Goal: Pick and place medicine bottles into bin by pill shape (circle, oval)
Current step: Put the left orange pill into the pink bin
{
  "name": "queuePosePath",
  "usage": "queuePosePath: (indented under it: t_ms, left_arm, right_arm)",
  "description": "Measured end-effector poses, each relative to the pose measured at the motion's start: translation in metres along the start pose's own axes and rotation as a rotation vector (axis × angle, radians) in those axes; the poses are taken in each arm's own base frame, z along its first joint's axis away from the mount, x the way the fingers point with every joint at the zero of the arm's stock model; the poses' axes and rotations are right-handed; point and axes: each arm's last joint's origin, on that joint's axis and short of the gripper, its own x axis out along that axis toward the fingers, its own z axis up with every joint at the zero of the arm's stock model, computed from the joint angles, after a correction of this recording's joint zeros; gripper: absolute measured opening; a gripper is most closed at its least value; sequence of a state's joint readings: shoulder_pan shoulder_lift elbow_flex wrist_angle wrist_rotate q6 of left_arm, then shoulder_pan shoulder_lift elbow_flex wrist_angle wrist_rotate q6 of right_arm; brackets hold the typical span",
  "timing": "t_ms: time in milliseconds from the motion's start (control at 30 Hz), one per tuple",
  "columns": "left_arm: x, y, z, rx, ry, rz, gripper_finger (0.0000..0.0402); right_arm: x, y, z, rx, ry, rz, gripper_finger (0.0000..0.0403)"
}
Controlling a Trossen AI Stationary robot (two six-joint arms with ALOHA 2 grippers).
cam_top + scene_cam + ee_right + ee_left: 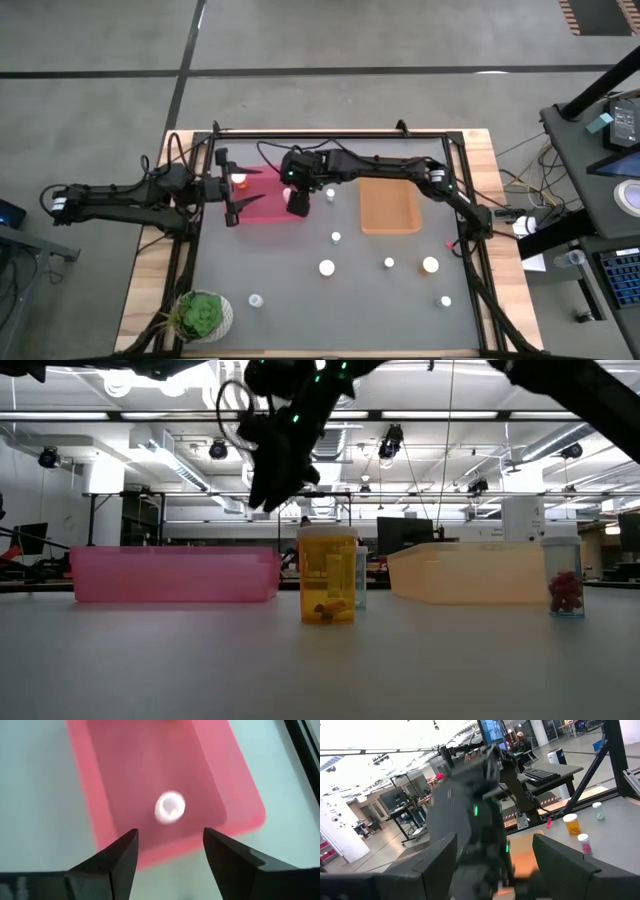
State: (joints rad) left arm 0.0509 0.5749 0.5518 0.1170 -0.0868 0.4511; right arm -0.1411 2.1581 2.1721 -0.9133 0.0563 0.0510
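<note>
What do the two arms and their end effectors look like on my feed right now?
Both arms are dark, near-black jointed links. The left arm has a white band near its base and loose black cables by its wrist. The right arm shows a small green light near its wrist. The right end effector has two dark, wedge-shaped fingers; the left end effector has similar broad dark fingers.

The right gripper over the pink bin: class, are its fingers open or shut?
Open. In its own wrist view the right gripper shows two dark fingers spread apart, with the pink bin and a white-capped bottle visible between them.
</note>
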Motion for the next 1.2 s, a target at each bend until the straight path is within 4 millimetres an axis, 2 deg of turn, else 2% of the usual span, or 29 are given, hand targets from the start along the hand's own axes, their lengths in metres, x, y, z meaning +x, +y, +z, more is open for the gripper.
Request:
queuePosePath:
  t_ms: [167, 333, 500, 700, 933, 1200]
  left_arm:
    - [0.003, -0.001, -0.002, 0.001, 0.011, -0.005, 0.0244]
    - [0.006, -0.002, -0.002, 0.001, 0.014, -0.007, 0.0244]
    - [0.013, -0.003, -0.004, -0.024, 0.019, -0.009, 0.0244]
    - [0.025, -0.006, -0.006, -0.041, 0.005, -0.003, 0.0244]
    - [0.042, -0.008, -0.007, -0.126, 0.022, -0.014, 0.0244]
    - [0.064, -0.011, -0.01, -0.3, 0.086, -0.036, 0.0244]
  right_arm:
    - [-0.032, 0.022, -0.01, -0.036, 0.027, -0.043, 0.0214]
    - [-0.07, 0.046, -0.029, -0.042, 0.013, -0.067, 0.0214]
    - [-0.101, 0.065, -0.059, -0.036, -0.021, -0.03, 0.0215]
    - [-0.129, 0.083, -0.102, -0.07, -0.181, 0.009, 0.0215]
    - [-0.147, 0.084, -0.157, -0.136, -0.398, 0.026, 0.0215]
    - [-0.157, 0.065, -0.209, -0.185, -0.62, 0.051, 0.0215]
